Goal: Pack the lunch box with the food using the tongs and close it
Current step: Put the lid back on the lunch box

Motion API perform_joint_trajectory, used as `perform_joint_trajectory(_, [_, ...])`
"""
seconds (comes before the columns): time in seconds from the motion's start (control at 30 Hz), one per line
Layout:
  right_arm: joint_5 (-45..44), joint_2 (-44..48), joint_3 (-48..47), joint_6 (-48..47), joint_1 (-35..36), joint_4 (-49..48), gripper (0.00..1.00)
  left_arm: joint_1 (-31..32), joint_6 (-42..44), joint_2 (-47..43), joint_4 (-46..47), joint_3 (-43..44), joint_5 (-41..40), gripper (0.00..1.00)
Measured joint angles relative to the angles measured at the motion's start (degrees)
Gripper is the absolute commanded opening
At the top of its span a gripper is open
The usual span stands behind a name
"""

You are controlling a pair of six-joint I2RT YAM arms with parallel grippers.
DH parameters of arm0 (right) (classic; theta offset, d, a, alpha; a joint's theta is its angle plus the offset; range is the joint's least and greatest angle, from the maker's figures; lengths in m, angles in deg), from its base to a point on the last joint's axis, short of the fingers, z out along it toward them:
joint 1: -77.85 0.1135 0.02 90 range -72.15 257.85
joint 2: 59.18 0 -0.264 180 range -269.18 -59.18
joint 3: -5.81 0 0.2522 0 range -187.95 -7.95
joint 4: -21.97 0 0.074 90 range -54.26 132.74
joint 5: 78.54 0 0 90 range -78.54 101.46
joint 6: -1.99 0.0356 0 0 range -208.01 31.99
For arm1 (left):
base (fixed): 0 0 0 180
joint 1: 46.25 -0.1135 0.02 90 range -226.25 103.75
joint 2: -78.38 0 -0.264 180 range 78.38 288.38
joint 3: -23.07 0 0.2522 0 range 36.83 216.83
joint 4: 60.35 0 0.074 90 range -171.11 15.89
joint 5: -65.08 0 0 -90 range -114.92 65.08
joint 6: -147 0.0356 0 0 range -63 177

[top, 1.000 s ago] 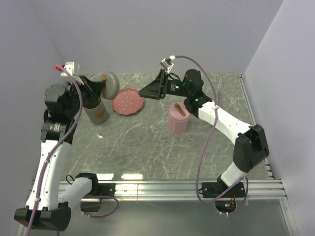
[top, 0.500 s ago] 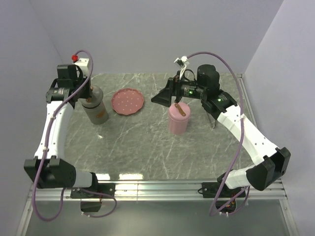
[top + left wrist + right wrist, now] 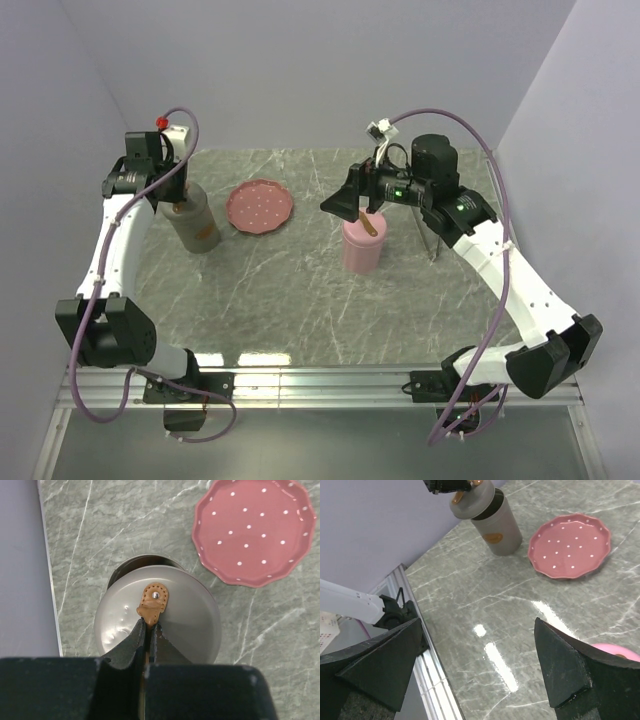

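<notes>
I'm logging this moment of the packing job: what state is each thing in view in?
Left pincer: shut on the brown tab of the grey lid.
Grey lid: over the grey jar, slightly off-centre; cannot tell whether it is seated.
Pink jar: upright, lid on.
Pink dotted plate: empty.
Right pincer: open, holding nothing.

Fixed overhead camera plus one on each wrist.
The top view looks down from behind the arm bases over the whole table [image 3: 280, 300]. The left wrist view looks straight down, close above the grey canister [image 3: 190, 625]; the right wrist view slants across from farther off. All three share the grey canister and the pink plate [image 3: 570, 545].
</notes>
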Motion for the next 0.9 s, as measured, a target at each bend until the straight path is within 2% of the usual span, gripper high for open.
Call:
perform_joint_trajectory(0.53, [-0.3,1.9,1.5,-0.4,-0.3,0.2,1.0,-2.0,0.2,6.4,1.7,-0.2,1.6,0.0])
perform_joint_trajectory(0.9, [0.0,2.3,2.3,-0.3,-1.0,0.0,1.0,-2.1,1.2,6.5,7.8,-5.1,1.7,0.0])
